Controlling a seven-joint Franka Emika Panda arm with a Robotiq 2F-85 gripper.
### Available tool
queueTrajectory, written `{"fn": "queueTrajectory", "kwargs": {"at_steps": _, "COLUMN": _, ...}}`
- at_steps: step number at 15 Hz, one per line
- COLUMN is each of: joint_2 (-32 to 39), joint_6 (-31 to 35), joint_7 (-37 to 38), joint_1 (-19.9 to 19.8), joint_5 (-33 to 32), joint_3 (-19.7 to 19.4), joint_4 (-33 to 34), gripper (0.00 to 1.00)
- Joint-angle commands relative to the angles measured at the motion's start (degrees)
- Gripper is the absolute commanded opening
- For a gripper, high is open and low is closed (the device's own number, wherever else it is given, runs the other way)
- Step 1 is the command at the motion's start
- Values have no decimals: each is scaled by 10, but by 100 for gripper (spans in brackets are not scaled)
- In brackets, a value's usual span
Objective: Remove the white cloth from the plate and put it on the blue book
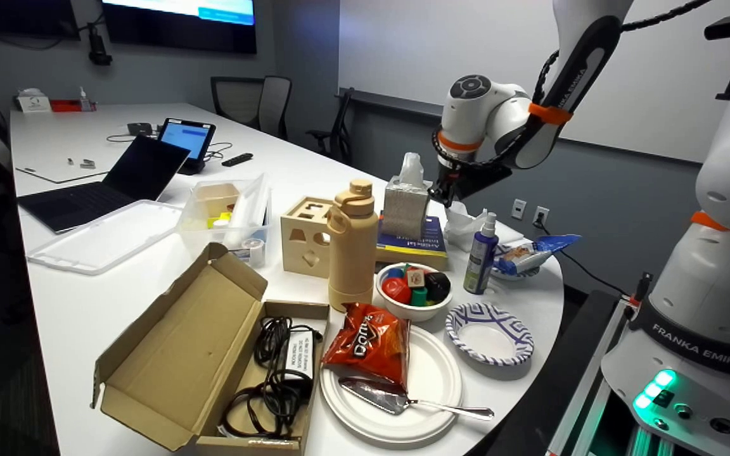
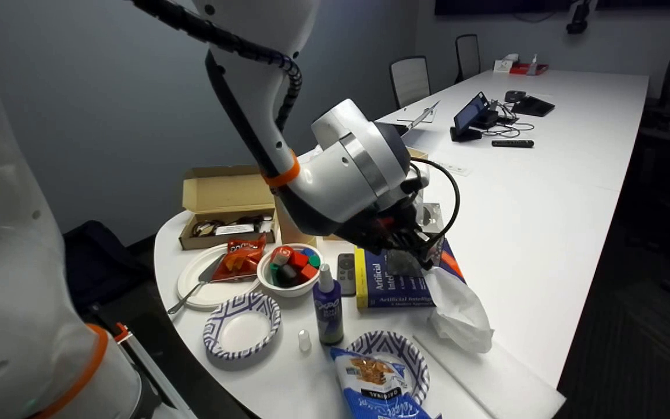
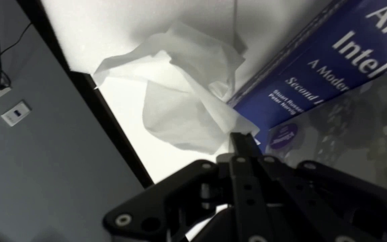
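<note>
My gripper is shut on one end of the white cloth, a thin crumpled tissue-like sheet. In an exterior view the gripper is at the book's edge, and the cloth hangs down beside the book. In the wrist view the cloth spreads out from the fingertips. The blue book lies flat on the table; it also shows in the wrist view. A patterned plate is empty. Another patterned plate holds a blue chip bag. No cloth lies on these plates.
A tissue box stands on the book, close to the gripper. A spray bottle stands between the book and the patterned plates. A white flat sheet lies below the cloth. A bottle and a block bowl stand nearby.
</note>
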Motion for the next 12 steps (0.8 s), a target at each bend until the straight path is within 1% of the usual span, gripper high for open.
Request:
{"fn": "queueTrajectory", "kwargs": {"at_steps": 1, "joint_2": -38, "joint_6": 66, "joint_7": -121, "joint_1": -18, "joint_5": 118, "joint_3": 11, "joint_4": -57, "gripper": 0}}
{"fn": "queueTrajectory", "kwargs": {"at_steps": 4, "joint_2": -66, "joint_6": 87, "joint_7": -209, "joint_1": -22, "joint_5": 217, "joint_3": 27, "joint_4": -97, "gripper": 0}}
{"fn": "queueTrajectory", "kwargs": {"at_steps": 6, "joint_2": -92, "joint_6": 91, "joint_7": -253, "joint_1": -20, "joint_5": 270, "joint_3": 34, "joint_4": -121, "gripper": 0}}
{"fn": "queueTrajectory", "kwargs": {"at_steps": 8, "joint_2": -115, "joint_6": 87, "joint_7": -283, "joint_1": -15, "joint_5": 310, "joint_3": 36, "joint_4": -135, "gripper": 0}}
{"fn": "queueTrajectory", "kwargs": {"at_steps": 12, "joint_2": -138, "joint_6": 85, "joint_7": -347, "joint_1": -3, "joint_5": 391, "joint_3": 30, "joint_4": -153, "gripper": 0}}
